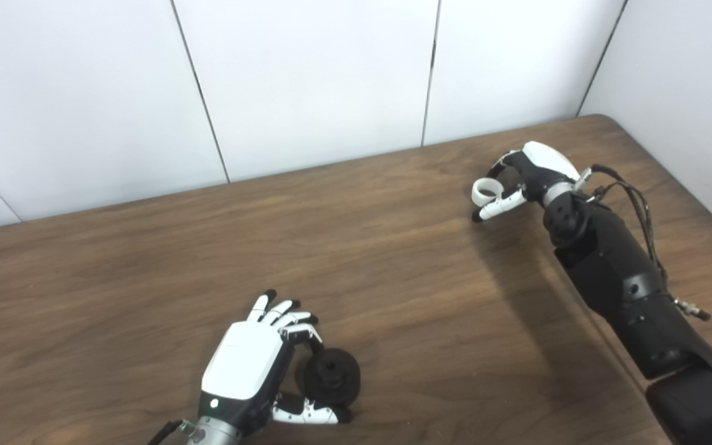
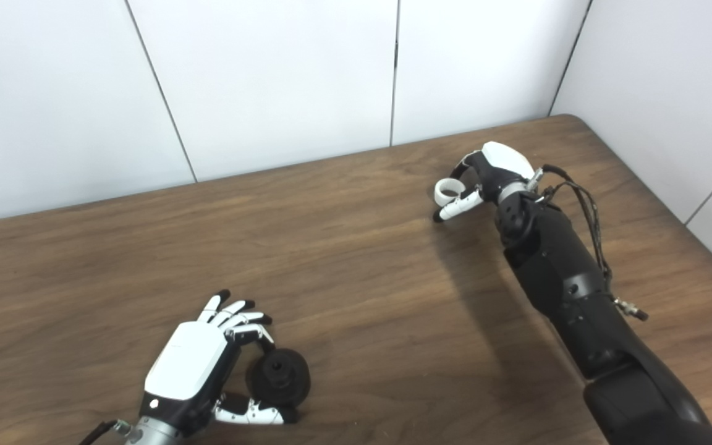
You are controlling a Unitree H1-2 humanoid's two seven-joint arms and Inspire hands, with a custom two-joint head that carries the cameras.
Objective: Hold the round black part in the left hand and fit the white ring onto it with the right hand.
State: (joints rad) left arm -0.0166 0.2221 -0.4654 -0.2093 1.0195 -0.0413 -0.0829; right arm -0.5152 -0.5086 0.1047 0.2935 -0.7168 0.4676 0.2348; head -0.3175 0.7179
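The round black part [image 1: 331,376] sits at the front left of the wooden table [image 1: 393,278]. My left hand [image 1: 251,364] is closed on it, with a finger curled onto its top edge and the thumb under its near edge. The other fingers are spread behind it. The white ring [image 1: 484,190] is at the far right of the table, pinched between the thumb and fingers of my right hand [image 1: 532,173]. I cannot tell whether the ring touches the table. The two hands are far apart. Both also show in the right eye view: the black part [image 2: 279,376] and the ring [image 2: 449,188].
White wall panels [image 1: 306,80] stand right behind the table's far edge and along its right side. The table's rounded far right corner [image 1: 609,120] lies just beyond my right hand. A loose cable [image 1: 640,210] runs along my right forearm.
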